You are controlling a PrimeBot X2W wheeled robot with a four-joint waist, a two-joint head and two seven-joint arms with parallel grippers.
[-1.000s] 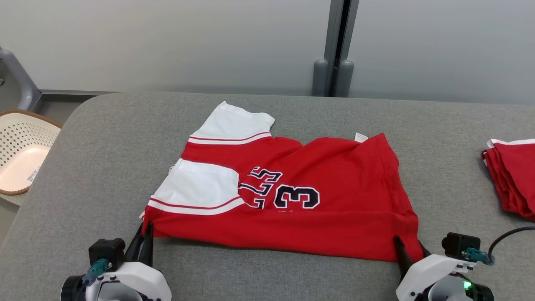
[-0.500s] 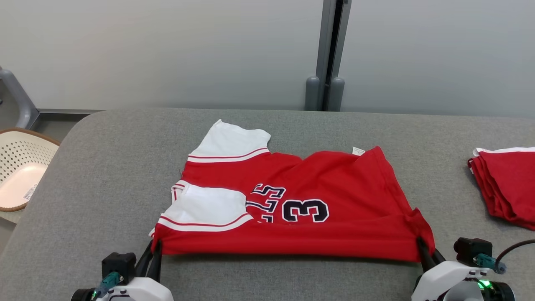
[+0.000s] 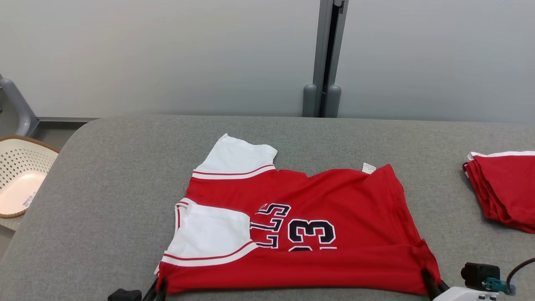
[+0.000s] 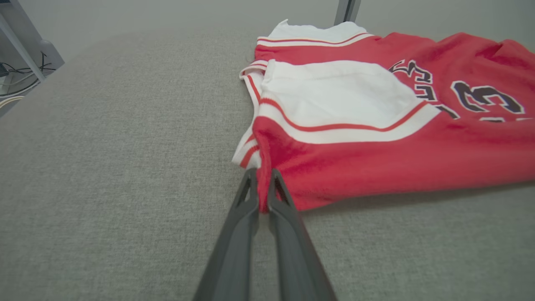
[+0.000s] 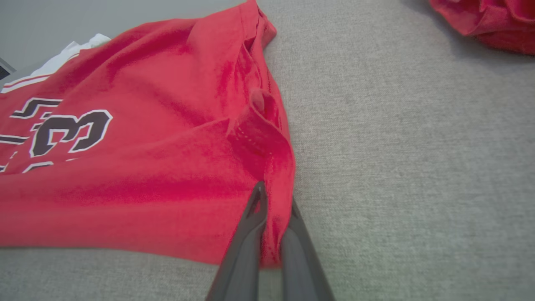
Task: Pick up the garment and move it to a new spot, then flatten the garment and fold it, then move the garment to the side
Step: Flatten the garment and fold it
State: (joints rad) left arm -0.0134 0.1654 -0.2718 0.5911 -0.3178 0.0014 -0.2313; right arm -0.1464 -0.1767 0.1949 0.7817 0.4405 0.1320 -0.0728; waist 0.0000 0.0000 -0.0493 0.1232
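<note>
The garment (image 3: 301, 225) is a red jersey with white sleeves and dark numerals, lying folded lengthwise on the grey table (image 3: 104, 175). Its near edge hangs slightly above the cloth surface. My left gripper (image 3: 160, 288) is shut on the garment's near left corner (image 4: 261, 184), pinching red fabric between its fingers. My right gripper (image 3: 428, 281) is shut on the near right corner (image 5: 273, 209), with a fold of red cloth bunched between the fingers. A white label (image 3: 368, 168) sticks up at the garment's far right corner.
A pile of folded red garments (image 3: 501, 188) lies at the table's right edge, also in the right wrist view (image 5: 489, 21). A cream perforated basket (image 3: 19, 182) stands off the table's left side. A grey post (image 3: 325, 58) rises behind the table.
The right gripper closed on the garment's right corner. Both grippers pulled the near edge toward me. The head camera tilted, shifting the whole picture down.
</note>
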